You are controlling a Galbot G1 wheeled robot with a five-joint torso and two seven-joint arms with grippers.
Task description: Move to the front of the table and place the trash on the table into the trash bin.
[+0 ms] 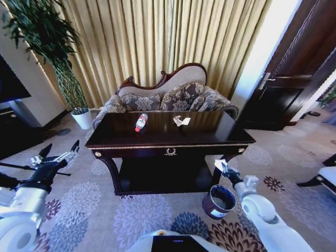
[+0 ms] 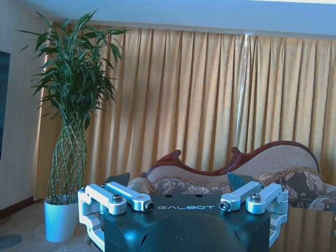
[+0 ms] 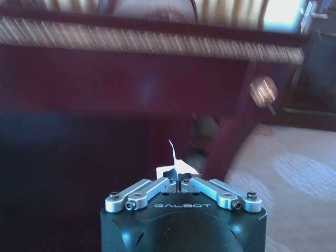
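Right gripper (image 1: 222, 167), jaws pinched on a white paper scrap (image 3: 177, 164), hangs above the trash bin (image 1: 218, 201) — centre over the opening before letting go; left gripper (image 1: 56, 157) jaws wide.

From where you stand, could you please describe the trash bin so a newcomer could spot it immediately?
Find the large dark glossy wooden table before the sofa. On the carpet by its front right leg sits the small round dark bin. Its white side label and tilted open mouth distinguish it from the white plant pot far left.

Readable text: one brand word

We read "GALBOT" on the dark body of the left gripper (image 2: 184, 206) and again on the right gripper (image 3: 180, 182); the bottle (image 1: 140, 122) label stays illegible to us.
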